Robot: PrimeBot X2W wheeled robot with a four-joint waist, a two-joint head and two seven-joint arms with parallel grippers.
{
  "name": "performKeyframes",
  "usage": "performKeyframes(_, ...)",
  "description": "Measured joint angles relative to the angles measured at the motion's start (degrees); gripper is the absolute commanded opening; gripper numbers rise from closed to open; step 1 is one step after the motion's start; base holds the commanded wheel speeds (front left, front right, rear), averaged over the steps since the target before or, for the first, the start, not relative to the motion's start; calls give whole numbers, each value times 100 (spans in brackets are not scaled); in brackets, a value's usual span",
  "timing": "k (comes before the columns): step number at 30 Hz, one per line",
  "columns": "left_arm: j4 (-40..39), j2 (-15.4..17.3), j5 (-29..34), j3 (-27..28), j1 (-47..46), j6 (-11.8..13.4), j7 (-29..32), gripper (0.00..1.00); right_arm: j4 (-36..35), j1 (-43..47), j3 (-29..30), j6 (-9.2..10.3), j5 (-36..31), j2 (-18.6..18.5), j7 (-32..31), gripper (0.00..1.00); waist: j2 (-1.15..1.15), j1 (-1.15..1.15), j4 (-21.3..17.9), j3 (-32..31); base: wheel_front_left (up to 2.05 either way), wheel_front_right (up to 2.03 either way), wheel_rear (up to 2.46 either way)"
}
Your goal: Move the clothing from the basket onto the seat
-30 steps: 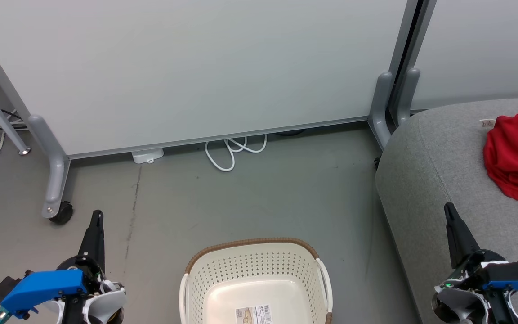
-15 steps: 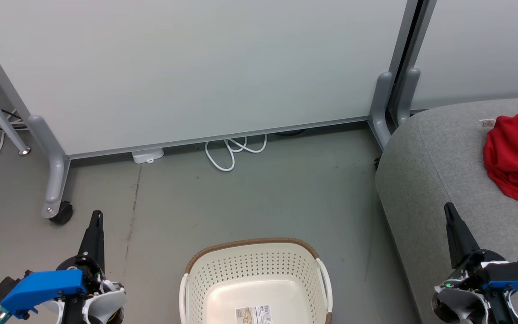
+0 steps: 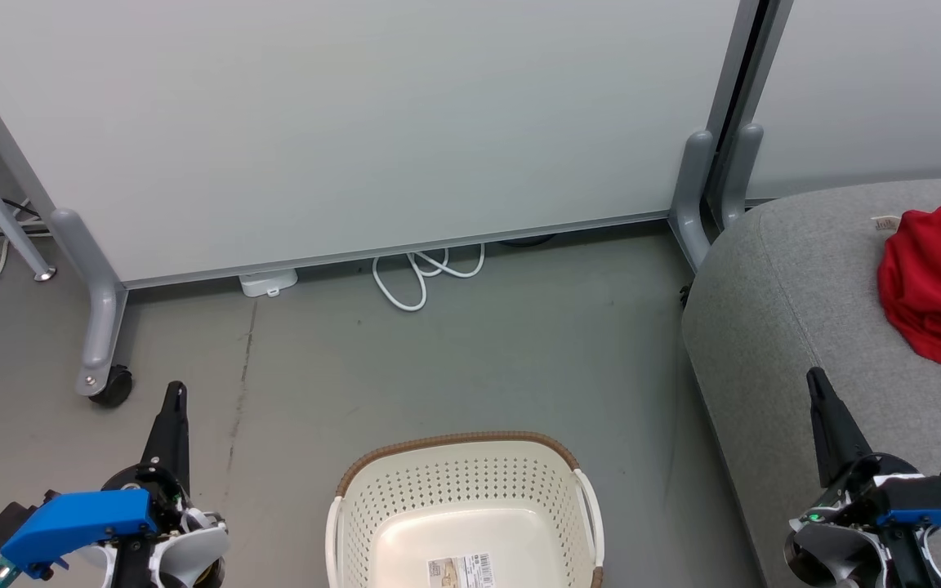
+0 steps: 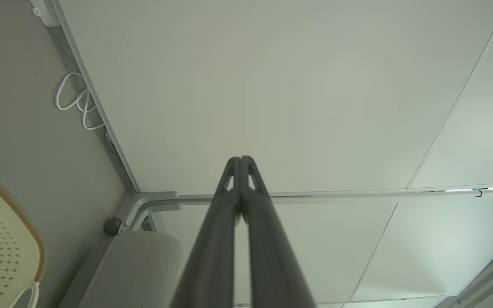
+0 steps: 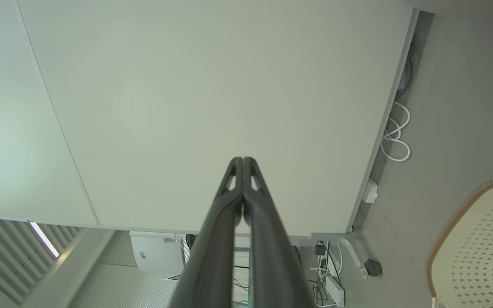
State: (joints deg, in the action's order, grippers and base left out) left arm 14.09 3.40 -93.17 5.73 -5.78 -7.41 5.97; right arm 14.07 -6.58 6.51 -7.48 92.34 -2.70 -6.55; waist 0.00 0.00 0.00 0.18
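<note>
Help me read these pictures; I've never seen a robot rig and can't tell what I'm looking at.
The wide picture comes from a camera on the robot's head, looking down. Its left hand and right hand are pairs of long dark fingers, pressed shut and holding nothing. The other two pictures come from wrist cameras looking along those fingers toward a pale partition. On the floor stands a cream basket; no clothing shows in the part visible. Red clothing lies on the grey seat.

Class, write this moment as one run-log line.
basket: empty | clothing: on seat | left gripper: shut | right gripper: shut
</note>
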Motion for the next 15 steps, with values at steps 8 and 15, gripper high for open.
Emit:
performKeyframes(8, 0, -5, 5, 12, -1, 0, 1, 0, 0, 0, 0, 0, 0, 0, 0, 0, 0, 0, 0, 0, 0, 0, 0)
performKeyframes(15, 0, -10, 7, 21, -3, 0, 9, 0, 0, 0, 0, 0, 0, 0, 0, 0, 0, 0, 0, 0, 0, 0, 0)
